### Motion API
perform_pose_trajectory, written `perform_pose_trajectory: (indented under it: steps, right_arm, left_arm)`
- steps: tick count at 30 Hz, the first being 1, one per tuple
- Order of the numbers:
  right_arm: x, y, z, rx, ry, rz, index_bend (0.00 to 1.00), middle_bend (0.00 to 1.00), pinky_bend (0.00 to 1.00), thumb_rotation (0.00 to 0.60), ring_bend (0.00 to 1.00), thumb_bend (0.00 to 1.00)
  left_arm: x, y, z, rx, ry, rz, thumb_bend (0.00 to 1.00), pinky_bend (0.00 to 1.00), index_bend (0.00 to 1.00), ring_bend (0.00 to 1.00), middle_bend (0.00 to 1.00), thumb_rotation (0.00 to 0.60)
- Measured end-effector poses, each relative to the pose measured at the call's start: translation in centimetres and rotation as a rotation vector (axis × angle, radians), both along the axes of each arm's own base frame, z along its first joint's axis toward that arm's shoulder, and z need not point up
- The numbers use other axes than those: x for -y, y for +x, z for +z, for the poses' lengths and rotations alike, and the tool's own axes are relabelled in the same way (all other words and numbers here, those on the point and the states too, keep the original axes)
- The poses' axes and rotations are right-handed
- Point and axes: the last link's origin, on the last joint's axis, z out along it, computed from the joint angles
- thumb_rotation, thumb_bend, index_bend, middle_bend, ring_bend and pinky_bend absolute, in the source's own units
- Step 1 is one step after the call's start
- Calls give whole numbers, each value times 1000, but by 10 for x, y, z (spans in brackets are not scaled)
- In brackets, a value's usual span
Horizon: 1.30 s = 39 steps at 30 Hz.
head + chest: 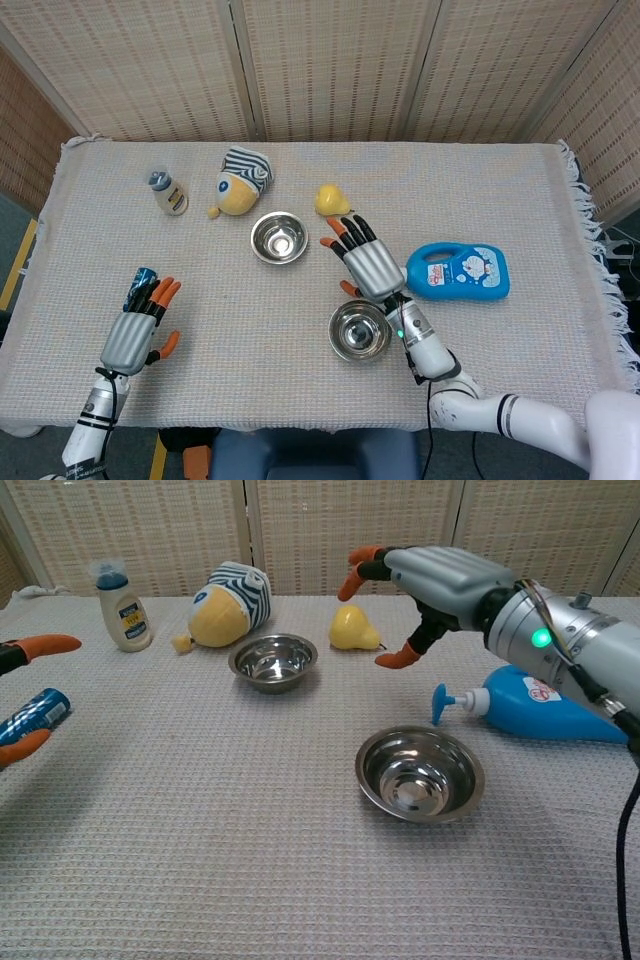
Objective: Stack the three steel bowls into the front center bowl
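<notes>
Currently: Stacking Not Yet Complete

Head view: two steel bowls are seen on the tabletop (pixel 300 300), the front center bowl (pixel 360 331) and the rear bowl (pixel 279 237), well apart. A third bowl is not visible; whether one is already nested in the front bowl cannot be told. The right hand (pixel 365 260) is held between them, fingers spread, empty. The left hand (pixel 135 335) is open near the left edge.

Chest view: the rear bowl is unstacked; its transfer is judged outstanding.

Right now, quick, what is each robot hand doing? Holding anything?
Left hand: open, holding nothing, at the table's left edge.
Right hand: open, holding nothing, fingers spread, between the two bowls.
</notes>
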Motion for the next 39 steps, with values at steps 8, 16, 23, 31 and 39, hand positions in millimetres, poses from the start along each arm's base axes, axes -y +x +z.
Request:
perform_pose_trajectory:
  steps: [8,16,23,31,39]
  right_arm:
    - [36,21,-53,-50,-3,-65,312,0,0,600,0,142]
    - [66,40,-99,-116,-1,-155,318,0,0,600,0,167]
    - [70,66,-125,-74,59,-193,442,0,0,600,0,201]
    - [67,75,-134,-75,92,-173,632,23,0,600,0,398]
    - [69,73,-123,-31,24,-161,674,46,0,600,0,417]
  left_arm:
    - [7,-16,27,19,37,40,417,64,0,0,0,600]
    - [10,-25,38,32,61,62,417,65,0,0,0,600]
    - [8,-31,48,37,88,74,417,65,0,0,0,600]
    - [6,-32,51,28,103,74,416,65,0,0,0,600]
    - [9,-30,51,12,121,59,418,65,0,0,0,600]
